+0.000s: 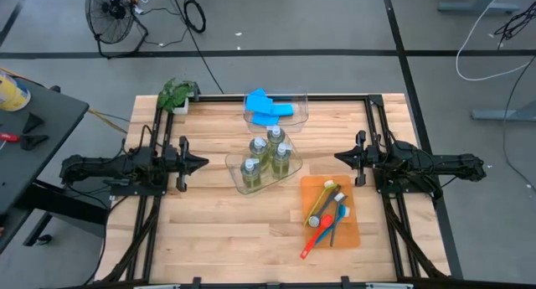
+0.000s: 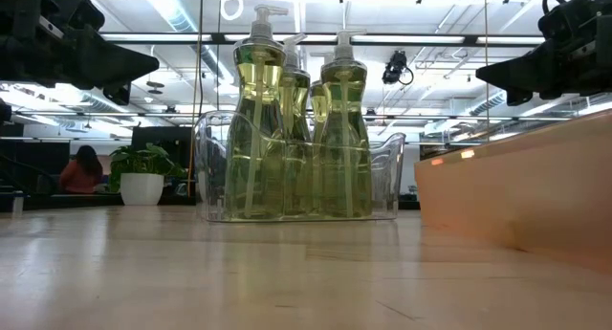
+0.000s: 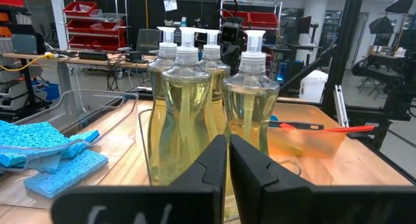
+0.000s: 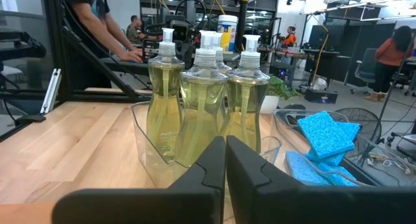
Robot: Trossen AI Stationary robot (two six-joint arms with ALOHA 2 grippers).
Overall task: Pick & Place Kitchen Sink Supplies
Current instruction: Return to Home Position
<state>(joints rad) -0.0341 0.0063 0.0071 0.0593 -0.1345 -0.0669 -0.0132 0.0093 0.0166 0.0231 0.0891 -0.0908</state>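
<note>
Several clear pump bottles of yellow-green liquid (image 1: 266, 155) stand upright in a clear bin (image 1: 239, 182) at the table's middle. Blue sponges (image 1: 268, 106) lie in a second clear bin at the far edge. Several dish brushes (image 1: 325, 214), red, blue and yellow-green, lie in the orange bin (image 1: 352, 230) at the near right. My left gripper (image 1: 203, 162) hovers shut and empty left of the bottles. My right gripper (image 1: 337, 157) hovers shut and empty right of them. Both point at the bottles (image 3: 195, 100) (image 4: 208, 100).
A leafy green plant in a white pot (image 1: 176, 95) stands at the far left corner. A red brush handle (image 1: 308, 247) sticks out over the orange bin's near edge. Bare wood lies along the near side of the table (image 1: 234, 239). People show in the room beyond (image 4: 104, 23).
</note>
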